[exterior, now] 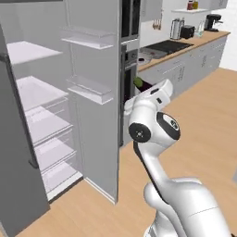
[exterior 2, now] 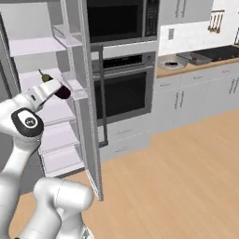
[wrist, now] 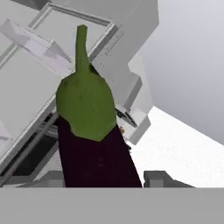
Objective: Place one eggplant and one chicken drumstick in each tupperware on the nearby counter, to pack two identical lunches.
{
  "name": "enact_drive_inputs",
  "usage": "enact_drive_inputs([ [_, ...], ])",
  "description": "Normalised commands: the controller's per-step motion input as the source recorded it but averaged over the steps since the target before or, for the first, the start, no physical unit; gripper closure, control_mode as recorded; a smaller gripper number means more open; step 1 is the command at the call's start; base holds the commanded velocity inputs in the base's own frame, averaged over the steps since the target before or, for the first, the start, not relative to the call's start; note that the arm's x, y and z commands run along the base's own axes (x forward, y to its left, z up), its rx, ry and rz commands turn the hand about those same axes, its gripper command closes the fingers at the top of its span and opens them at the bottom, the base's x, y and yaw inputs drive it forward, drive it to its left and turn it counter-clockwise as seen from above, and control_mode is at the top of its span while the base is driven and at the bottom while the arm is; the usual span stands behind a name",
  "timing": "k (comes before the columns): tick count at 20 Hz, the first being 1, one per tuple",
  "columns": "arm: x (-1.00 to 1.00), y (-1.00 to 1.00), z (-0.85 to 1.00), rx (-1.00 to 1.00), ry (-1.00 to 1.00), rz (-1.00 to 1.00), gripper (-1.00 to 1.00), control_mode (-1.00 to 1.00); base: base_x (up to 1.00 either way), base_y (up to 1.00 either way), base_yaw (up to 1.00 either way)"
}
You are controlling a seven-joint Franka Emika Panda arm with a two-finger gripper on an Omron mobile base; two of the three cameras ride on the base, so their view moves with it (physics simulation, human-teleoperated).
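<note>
Gripping the dark purple eggplant (wrist: 94, 144) beside the open fridge, the end effector (wrist: 103, 177) should stay level while travelling to the light-grey bowl-like tupperware (exterior 2: 172, 62) at the wooden tabletop's (exterior 2: 205, 63) near end.

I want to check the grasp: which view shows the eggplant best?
The hand view: the eggplant sits close up, green cap and stem pointing away, purple body between the gripper tips. The left base view shows a dark sliver with a green tip; the right base view, stem and purple end.
</note>
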Motion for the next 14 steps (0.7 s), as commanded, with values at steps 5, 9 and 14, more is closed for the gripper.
enact_drive_inputs([
  [5,0.00,0.00,0.00,0.00,0.00,0.00,1.00,1.00,0.51,-1.00,-0.21],
  [9,0.00,0.00,0.00,0.00,0.00,0.00,1.00,1.00,1.00,-0.87,0.01],
  [14,0.00,0.00,0.00,0.00,0.00,0.00,1.00,1.00,1.00,-0.58,0.02],
])
